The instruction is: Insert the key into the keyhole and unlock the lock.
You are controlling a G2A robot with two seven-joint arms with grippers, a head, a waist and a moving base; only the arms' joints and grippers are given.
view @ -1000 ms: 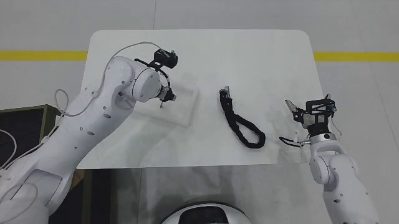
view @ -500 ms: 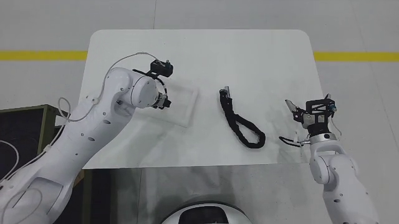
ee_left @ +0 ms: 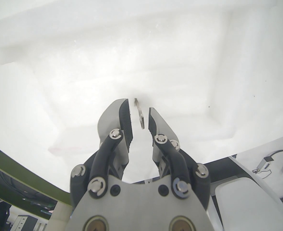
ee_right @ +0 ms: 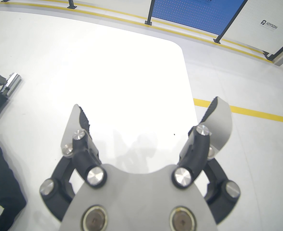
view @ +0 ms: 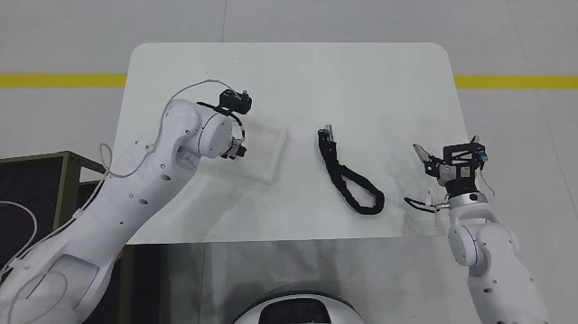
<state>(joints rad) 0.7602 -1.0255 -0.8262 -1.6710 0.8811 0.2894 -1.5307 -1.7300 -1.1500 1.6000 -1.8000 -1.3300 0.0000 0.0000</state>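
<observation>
Logo lettering on blue panel (ee_right: 199, 5), white panel (ee_right: 264, 20)

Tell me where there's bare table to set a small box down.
The far strip of the table beyond the lock and foam tray is bare, as is the patch between lock and right gripper. Crowded: the left gripper over the tray's key.

**Key** (ee_left: 139, 117): small, grey metal, seen edge-on, standing slightly tilted with its tip at the floor of a white foam tray (ee_left: 180, 49). **Cable lock** (view: 348, 178): black sleeved cable, looped at one end, with a silver cylinder end (view: 327, 133), lying flat near the centre of the top view.
</observation>
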